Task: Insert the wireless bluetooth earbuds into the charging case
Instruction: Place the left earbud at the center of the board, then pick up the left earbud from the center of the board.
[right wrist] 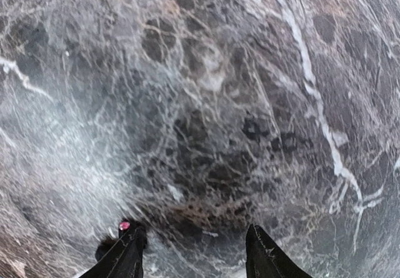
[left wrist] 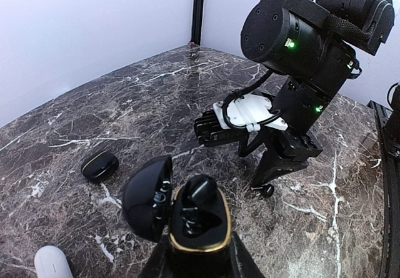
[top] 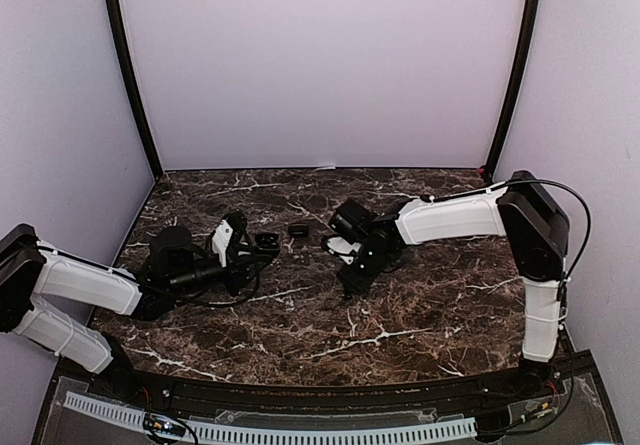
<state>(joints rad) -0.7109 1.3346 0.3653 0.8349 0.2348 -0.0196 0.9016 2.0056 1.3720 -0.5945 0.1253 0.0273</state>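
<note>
Your left hand (left wrist: 199, 264) is clamped on the base of the open charging case (left wrist: 195, 225), its lid swung left, with one black earbud (left wrist: 201, 189) sitting in it. Your right hand (right wrist: 195, 237) points down at the marble tabletop (left wrist: 94, 103), fingers spread and holding nothing. A loose earbud (left wrist: 267, 190) lies just beside one fingertip. A closed black case (left wrist: 100, 165) rests near the open one.

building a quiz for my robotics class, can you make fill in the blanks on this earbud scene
The charging case in the left gripper has a ___ rim.
The closed case on the table is coloured ___.
The right gripper has jaws ___, not shut, an earbud beside one.
Missing: gold; black; open.
</note>
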